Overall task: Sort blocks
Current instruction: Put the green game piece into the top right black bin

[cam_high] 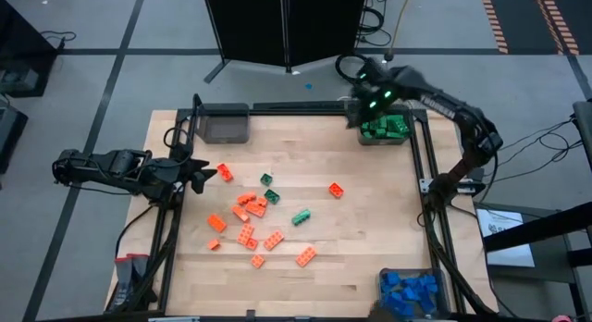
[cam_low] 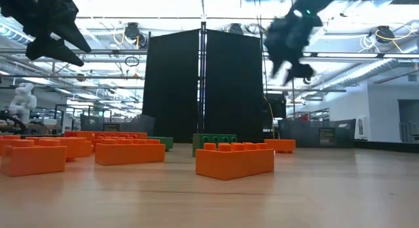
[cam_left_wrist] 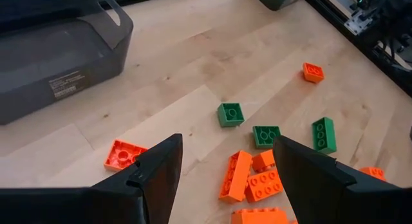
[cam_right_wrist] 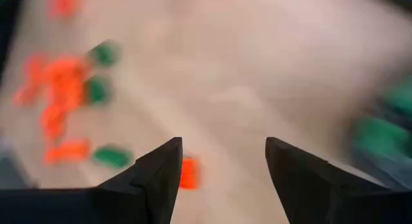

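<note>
Right gripper (cam_high: 368, 107) hangs over the rim of the far bin (cam_high: 408, 137) that holds the green blocks (cam_high: 388, 128), fingers spread with nothing between them in its wrist view. That bin sits directly beneath and just outboard of it; the blue blocks (cam_high: 412, 292) fill a bin at the near right corner, well apart from either arm.

Left gripper (cam_high: 205, 174) hovers at the left edge of the table (cam_high: 370, 220), fingers spread wide and empty. Right ahead of its tips lies the loose pile: one orange block (cam_left_wrist: 125, 154) just beside its left finger, a green square block (cam_left_wrist: 230, 114) and two more green ones (cam_left_wrist: 324, 134) farther out past the tips, and the orange cluster (cam_high: 252, 220) below and forward of it. The grey empty bin (cam_high: 225, 124) stands just off to one side of this gripper, toward the far edge.

The step in hand looks like reaching for the next piece. To do it well, pick a block that stands clear of its neighbours, line the fingers across its short sides, and come straight down so the tips don't nudge the touching orange bricks. The lone orange block (cam_high: 336, 190) out in the open, between the two grippers, would be the cleanest grab.
</note>
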Robot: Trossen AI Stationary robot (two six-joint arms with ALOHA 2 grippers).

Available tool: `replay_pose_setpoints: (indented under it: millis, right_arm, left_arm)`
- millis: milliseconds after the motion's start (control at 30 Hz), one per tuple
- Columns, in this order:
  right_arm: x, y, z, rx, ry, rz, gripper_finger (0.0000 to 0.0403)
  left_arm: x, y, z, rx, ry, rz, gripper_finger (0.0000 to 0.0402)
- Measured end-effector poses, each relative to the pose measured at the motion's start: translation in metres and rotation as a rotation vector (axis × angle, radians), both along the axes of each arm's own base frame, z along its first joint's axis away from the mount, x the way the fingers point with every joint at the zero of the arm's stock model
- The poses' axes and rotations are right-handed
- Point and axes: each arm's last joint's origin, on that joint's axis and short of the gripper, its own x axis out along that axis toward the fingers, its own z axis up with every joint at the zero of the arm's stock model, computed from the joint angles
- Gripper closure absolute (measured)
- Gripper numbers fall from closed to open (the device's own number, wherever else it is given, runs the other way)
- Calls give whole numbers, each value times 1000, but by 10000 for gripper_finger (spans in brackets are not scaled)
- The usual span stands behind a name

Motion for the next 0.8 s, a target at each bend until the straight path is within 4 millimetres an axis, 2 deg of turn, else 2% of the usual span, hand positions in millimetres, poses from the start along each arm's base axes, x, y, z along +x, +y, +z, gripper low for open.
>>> replay_pose_setpoints:
  millis: [133,267,333,467,567,800]
  right_arm:
    - [56,56,2,-116,-112,347,186]
    - [106,113,-12,-272,-171,627,186]
    - [124,135,-19,-342,-195,720,186]
    - [146,169,-43,-376,-189,895,186]
    - [155,187,-64,-365,-150,1007,183]
    - [170,211,-105,-327,-84,1122,164]
  left_arm:
    - [0,1,0,19,1,8,157]
    - [0,1,0,25,1,14,157]
    - [0,1,0,25,1,14,157]
    - [0,1,0,24,2,13,157]
    - [0,1,0,22,2,11,157]
    - [0,1,0,20,5,8,157]
